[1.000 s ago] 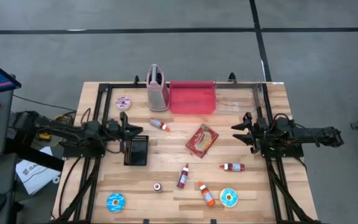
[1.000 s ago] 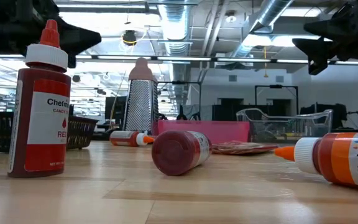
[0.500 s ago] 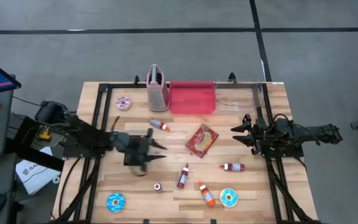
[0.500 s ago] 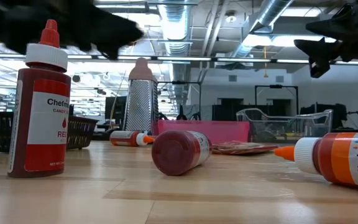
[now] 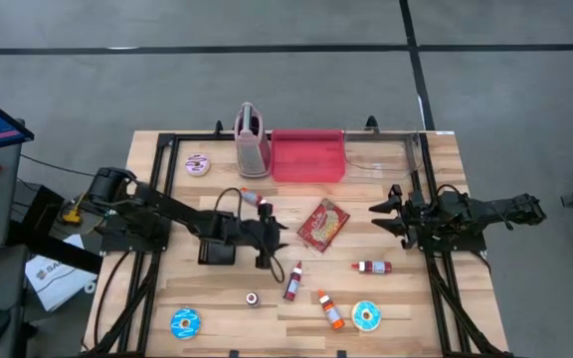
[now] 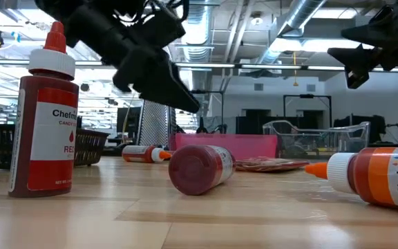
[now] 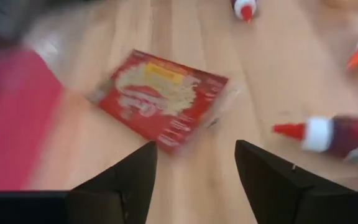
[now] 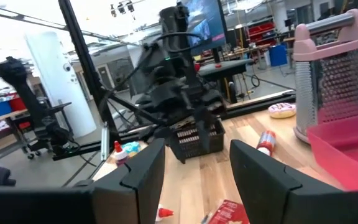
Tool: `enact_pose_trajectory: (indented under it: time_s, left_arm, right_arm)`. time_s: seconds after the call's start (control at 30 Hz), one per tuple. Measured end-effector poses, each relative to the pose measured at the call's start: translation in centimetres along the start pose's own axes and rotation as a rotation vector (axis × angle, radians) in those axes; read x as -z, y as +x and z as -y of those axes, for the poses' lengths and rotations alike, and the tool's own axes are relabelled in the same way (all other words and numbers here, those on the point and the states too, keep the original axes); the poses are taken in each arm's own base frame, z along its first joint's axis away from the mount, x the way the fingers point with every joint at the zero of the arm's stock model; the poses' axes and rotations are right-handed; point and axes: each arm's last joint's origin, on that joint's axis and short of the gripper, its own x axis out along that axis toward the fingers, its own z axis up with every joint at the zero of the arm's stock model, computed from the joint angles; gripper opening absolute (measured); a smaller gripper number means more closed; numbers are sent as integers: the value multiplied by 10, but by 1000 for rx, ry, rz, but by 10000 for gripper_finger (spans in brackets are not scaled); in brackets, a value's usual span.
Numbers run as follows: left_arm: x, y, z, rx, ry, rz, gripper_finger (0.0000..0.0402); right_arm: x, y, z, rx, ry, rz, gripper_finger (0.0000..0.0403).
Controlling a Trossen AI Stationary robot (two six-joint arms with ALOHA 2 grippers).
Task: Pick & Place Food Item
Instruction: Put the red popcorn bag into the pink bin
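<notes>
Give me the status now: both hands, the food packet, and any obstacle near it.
Left hand open, empty, beside red food packet. Right hand open, waiting at the table's right side. Packet flat, untouched. Red bottle lies close by.

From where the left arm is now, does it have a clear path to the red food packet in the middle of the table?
Probably yes. The left gripper hangs open just short of the red food packet, and its wrist view shows only bare table between them. The nearest bottle lies off to one side.
</notes>
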Motion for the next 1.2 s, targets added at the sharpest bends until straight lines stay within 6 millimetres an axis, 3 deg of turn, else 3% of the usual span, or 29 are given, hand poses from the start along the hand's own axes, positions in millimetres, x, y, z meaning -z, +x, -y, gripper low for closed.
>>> enact_pose_trajectory:
  time_s: [0.13, 0.23, 0.53, 0.73, 1.2]
  left_arm:
    - [2, 1, 8, -153, 209, -52, 178]
    - [7, 6, 15, -149, 308, -80, 172]
    - [19, 26, 29, -118, 512, -72, 209]
    - [28, 40, 35, -67, 573, -36, 218]
    - [33, 68, 16, -18, 551, 3, 185]
  right_arm:
    - [0, 0, 0, 2, -13, -1, 175]
    - [0, 0, 0, 2, -16, -2, 175]
    - [-1, 0, 0, 21, -16, 12, 175]
    - [-1, 0, 0, 21, -16, 13, 175]
    - [-1, 0, 0, 21, -16, 13, 175]
